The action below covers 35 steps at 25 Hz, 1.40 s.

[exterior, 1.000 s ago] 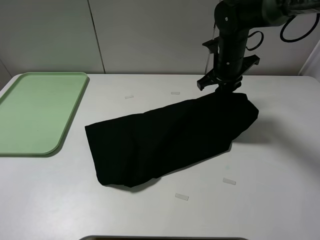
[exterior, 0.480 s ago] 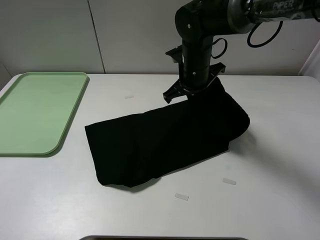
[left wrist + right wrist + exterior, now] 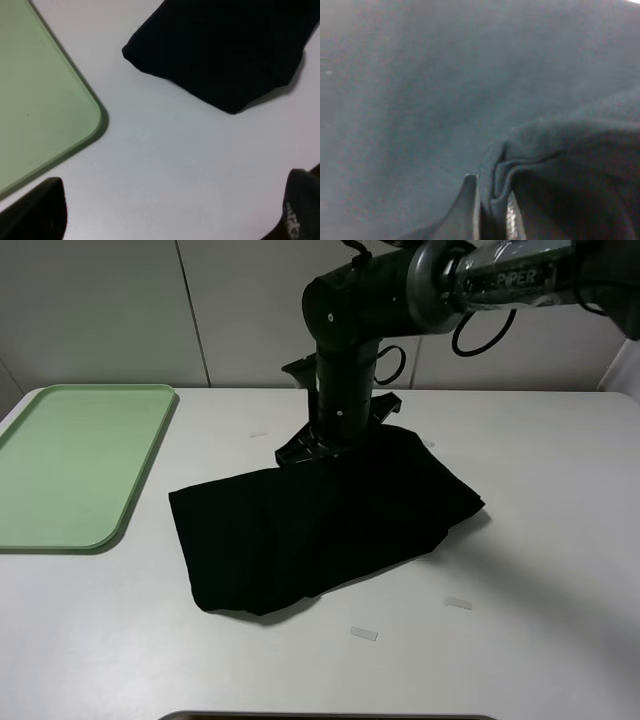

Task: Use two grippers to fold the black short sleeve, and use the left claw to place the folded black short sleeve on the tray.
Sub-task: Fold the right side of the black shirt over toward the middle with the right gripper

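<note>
The black short sleeve (image 3: 320, 525) lies bunched across the middle of the white table. My right gripper (image 3: 335, 445) reaches across from the right and is shut on a pinched fold of the cloth (image 3: 492, 215), holding that end lifted over the shirt's far middle. The right wrist view is filled with black cloth (image 3: 445, 100). The pale green tray (image 3: 70, 460) sits at the table's left side. My left gripper (image 3: 170, 215) does not appear in the high view; its wrist view shows both fingertips (image 3: 40, 210) wide apart and open over bare table, between the tray's corner (image 3: 35, 90) and the shirt's end (image 3: 225, 50).
Small white tape marks lie on the table, such as one (image 3: 364, 634) near the shirt's front, one (image 3: 458, 603) to the right and one (image 3: 258, 433) behind. A dark edge (image 3: 320, 716) runs along the table's front.
My right arm has swung left with the shirt's right end, pulling it over the rest of the cloth. The shirt's right part is now shorter. The tray has not moved.
</note>
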Tool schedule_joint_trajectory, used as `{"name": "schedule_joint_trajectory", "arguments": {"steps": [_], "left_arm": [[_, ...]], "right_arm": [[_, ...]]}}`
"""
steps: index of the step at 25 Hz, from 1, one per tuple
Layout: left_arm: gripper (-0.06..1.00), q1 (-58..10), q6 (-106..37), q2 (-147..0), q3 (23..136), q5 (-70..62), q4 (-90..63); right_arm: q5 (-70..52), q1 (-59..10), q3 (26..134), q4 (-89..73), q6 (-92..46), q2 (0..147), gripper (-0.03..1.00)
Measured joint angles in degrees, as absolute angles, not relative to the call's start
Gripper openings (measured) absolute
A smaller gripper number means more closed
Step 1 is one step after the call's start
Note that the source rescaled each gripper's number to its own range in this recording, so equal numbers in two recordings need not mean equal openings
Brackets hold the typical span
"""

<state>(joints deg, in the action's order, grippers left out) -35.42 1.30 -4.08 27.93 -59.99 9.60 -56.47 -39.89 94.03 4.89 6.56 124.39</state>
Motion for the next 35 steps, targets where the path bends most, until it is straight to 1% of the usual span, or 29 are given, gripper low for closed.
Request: {"name": "schedule_joint_trajectory", "arguments": {"steps": [6, 7, 8, 9, 10, 11, 13, 14, 15, 17, 21, 29, 35], "left_arm": [[0.84, -35.4, 1.3, -4.1, 27.9, -60.0, 9.6], [0.84, -35.4, 1.3, -4.1, 27.9, -60.0, 9.6], [0.84, -35.4, 1.3, -4.1, 27.9, -60.0, 9.6], [0.84, -35.4, 1.3, -4.1, 27.9, -60.0, 9.6], [0.84, -35.4, 1.3, -4.1, 27.9, -60.0, 9.6], [0.84, -35.4, 1.3, -4.1, 27.9, -60.0, 9.6], [0.84, -35.4, 1.3, -4.1, 27.9, -60.0, 9.6], [0.84, -35.4, 1.3, -4.1, 27.9, -60.0, 9.6], [0.84, -35.4, 1.3, -4.1, 27.9, -60.0, 9.6], [0.84, -35.4, 1.3, -4.1, 27.9, -59.9, 9.7], [0.84, -35.4, 1.3, -4.1, 27.9, -59.9, 9.7], [0.84, -35.4, 1.3, -4.1, 27.9, -59.9, 9.7], [0.84, -35.4, 1.3, -4.1, 27.9, -59.9, 9.7]], "right_arm": [[-53.5, -40.7, 94.0, 3.3, 6.6, 126.1, 0.07], [-52.9, -40.7, 94.0, 3.3, 6.5, 126.1, 0.07], [-52.2, -40.7, 94.0, 3.3, 6.1, 126.1, 0.10], [-51.2, -40.7, 94.0, 3.3, 5.5, 126.1, 0.15], [-50.2, -40.7, 94.0, 3.3, 4.6, 126.1, 0.23], [-48.9, -40.7, 94.0, 2.9, 3.5, 126.1, 0.36], [-45.9, -40.8, 94.0, 1.6, 2.1, 126.1, 0.69], [-44.3, -40.8, 94.0, 0.8, 1.6, 126.1, 0.80], [-42.9, -40.8, 94.0, 0.0, 1.5, 126.1, 0.88], [-41.4, -40.8, 94.0, -0.8, 1.4, 126.1, 0.96], [-39.9, -40.8, 94.0, -0.7, 0.9, 126.1, 1.00], [-37.5, -40.8, 94.0, 4.6, -8.4, 121.9, 1.00], [-37.4, -41.7, 94.1, 2.1, -9.7, 121.2, 1.00]]}}
